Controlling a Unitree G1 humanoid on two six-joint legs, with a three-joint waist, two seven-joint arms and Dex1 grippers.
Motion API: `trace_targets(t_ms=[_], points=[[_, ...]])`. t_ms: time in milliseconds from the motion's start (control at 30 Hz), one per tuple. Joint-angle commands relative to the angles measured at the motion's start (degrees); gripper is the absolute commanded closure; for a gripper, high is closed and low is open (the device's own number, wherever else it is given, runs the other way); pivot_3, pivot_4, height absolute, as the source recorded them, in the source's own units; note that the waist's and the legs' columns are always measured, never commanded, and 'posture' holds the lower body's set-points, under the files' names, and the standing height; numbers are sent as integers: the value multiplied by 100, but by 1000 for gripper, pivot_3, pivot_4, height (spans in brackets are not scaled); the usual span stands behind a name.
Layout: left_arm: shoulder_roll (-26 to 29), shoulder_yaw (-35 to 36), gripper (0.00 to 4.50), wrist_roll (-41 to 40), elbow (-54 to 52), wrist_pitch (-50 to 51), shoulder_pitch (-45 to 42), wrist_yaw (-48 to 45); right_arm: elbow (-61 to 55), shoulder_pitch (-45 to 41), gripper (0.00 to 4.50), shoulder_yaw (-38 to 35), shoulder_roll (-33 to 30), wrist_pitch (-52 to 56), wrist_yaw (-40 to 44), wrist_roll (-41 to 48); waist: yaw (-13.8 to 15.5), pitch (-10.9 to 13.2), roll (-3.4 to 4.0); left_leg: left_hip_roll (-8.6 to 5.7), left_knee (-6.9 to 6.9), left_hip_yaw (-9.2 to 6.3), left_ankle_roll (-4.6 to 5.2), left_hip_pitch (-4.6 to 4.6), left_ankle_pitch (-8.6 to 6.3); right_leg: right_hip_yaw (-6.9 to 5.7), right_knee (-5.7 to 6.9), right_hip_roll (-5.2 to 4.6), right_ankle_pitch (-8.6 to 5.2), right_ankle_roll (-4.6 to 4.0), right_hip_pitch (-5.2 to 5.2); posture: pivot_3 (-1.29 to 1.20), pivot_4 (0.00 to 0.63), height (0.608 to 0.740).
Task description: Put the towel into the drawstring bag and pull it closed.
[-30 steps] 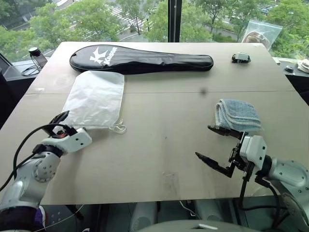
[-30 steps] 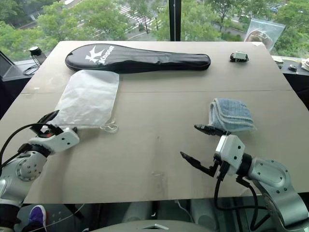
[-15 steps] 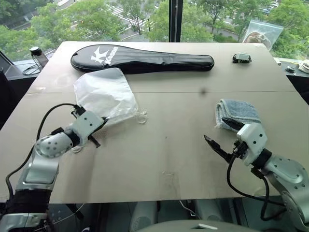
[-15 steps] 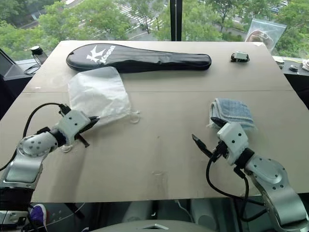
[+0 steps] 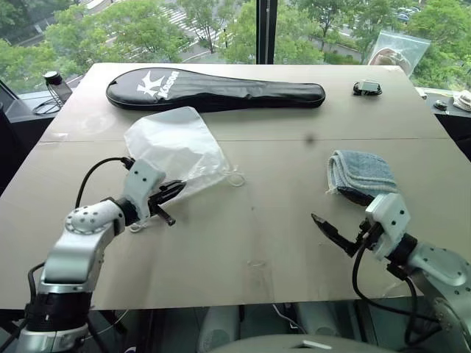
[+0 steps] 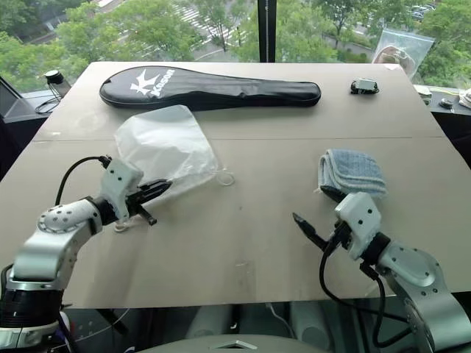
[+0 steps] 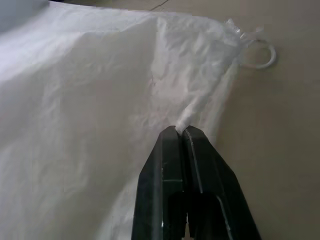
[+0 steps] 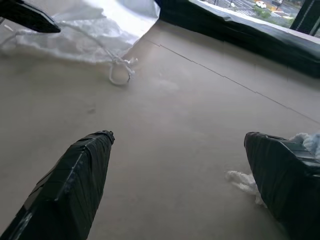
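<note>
The drawstring bag [image 5: 173, 147] is a translucent white pouch lying crumpled on the left half of the table, its cord loop [image 5: 235, 179] trailing toward the middle. My left gripper [image 5: 175, 190] is shut on a pinched fold of the bag's edge [image 7: 187, 117] near the mouth. The towel [image 5: 362, 171], folded and light blue, rests on the right side. Just in front of it my right gripper [image 5: 340, 209] stands open and holds nothing, one finger close against the towel's near edge [image 8: 307, 142].
A long black racket cover [image 5: 213, 92] lies across the far side of the table. Behind it on the right are a small black object [image 5: 366, 88] and a clear plastic bag [image 5: 397, 51]. A dark jar [image 5: 55, 82] stands beyond the far left corner.
My left gripper pushed the bag rightward, turning and crumpling it, then closed on the bag's edge. My right gripper shifted a little to the right, close to the towel, still open.
</note>
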Motion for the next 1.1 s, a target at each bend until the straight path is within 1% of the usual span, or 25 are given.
trace_targets(t_ms=[33, 100, 167, 267, 333, 467, 567, 667, 767, 867, 967, 1000, 1033, 1100], points=[[195, 556, 4466, -1488, -349, 1651, -398, -22, 267, -336, 0, -543, -84, 334, -195, 285, -7, 1, 2, -2, 1, 2, 0, 7, 0, 3, 0, 0, -1, -1, 5, 0, 150, 740], [103, 725, 4466, -1897, -158, 2296, -730, 304, 641, -790, 0, -799, -59, 623, -564, 300, -34, 2, 4, -3, 0, 4, 0, 15, 0, 4, 1, 1, -1, -2, 9, 0, 150, 740], [2, 754, 4466, -2095, -79, 2672, -1003, 589, 1056, -1294, 0, -986, -147, 1150, -965, 265, -52, 4, 7, -4, 3, 3, 0, 14, 0, 6, 3, 4, 0, 0, 9, 0, 150, 740], [-226, 712, 4466, -2251, -50, 2978, -1365, 986, 1730, -2010, 0, -992, -391, 1772, -952, 386, -52, 5, 5, -8, 3, 2, 0, 11, 0, 9, 5, 4, 2, -1, 9, 0, 150, 740], [-502, 700, 4466, -2325, 27, 3210, -1653, 1366, 2449, -2616, 0, -904, -482, 2322, -1109, 336, -51, 6, 5, -9, 3, 1, 0, 10, 0, 10, 4, 4, 15, -23, 9, 0, 150, 740], [-953, 573, 4466, -2315, 32, 3320, -2062, 1841, 3813, -3450, 0, -367, -735, 2782, -724, 146, -49, 8, 4, -13, 1, 4, 0, 2, 0, 15, 0, 3, 16, -25, 6, 0, 150, 740], [-1215, 476, 4466, -2230, 37, 3224, -2154, 2069, 4582, -3685, 0, 217, -891, 2967, -230, -30, -48, 8, 3, -13, -6, 4, 1, 0, 0, 15, -7, 3, 16, -26, 6, 0, 150, 740], [-1486, 397, 4466, -2063, 78, 3070, -2203, 2326, 5062, -3876, 0, 821, -948, 3049, 190, -251, -79, 5, -2, -13, -6, 12, 5, 0, -4, 16, -6, 0, 16, -25, 6, 0, 150, 740], [-1703, 392, 4466, -1951, 99, 2945, -2229, 2525, 5581, -4072, 0, 1085, -835, 2786, 445, -475, -132, -8, -22, -13, -6, 9, 6, 4, -4, 15, -8, 1, 16, -24, 9, 0, 150, 740], [-1910, 305, 4500, -1867, 133, 2813, -2345, 2662, 5925, -4085, 760, 1736, -763, 1886, 745, -1129, -165, -18, -38, -10, -5, 9, 6, 17, -4, 17, -8, 4, 16, -24, 19, 0, 150, 740], [-1957, 292, 4500, -1846, 171, 2824, -2444, 2696, 5887, -3928, 2082, 2068, -735, 863, 904, -1649, -179, -33, -65, -8, 1, 8, 6, 40, -4, 16, -9, 8, 15, -21, 42, 0, 150, 740], [-1960, 293, 4500, -1833, 196, 2846, -2459, 2710, 5831, -3867, 2579, 2004, -665, 674, 923, -1652, -185, -39, -75, -8, 2, 10, 5, 56, -4, 18, -9, 8, 8, -8, 56, 0, 150, 740], [-1949, 273, 4500, -1815, 212, 2861, -2464, 2706, 5728, -3806, 2957, 1848, -560, 587, 904, -1559, -192, -41, -80, -7, 1, 11, 5, 74, -4, 20, -9, 9, 3, 1, 73, 0, 150, 740], [-1925, 215, 4500, -1797, 233, 2879, -2483, 2672, 5389, -3642, 4004, 1532, -420, 467, 870, -1393, -228, -41, -81, -6, -1, 13, 4, 127, -6, 22, -14, 8, -2, 0, 127, 0, 150, 740]])
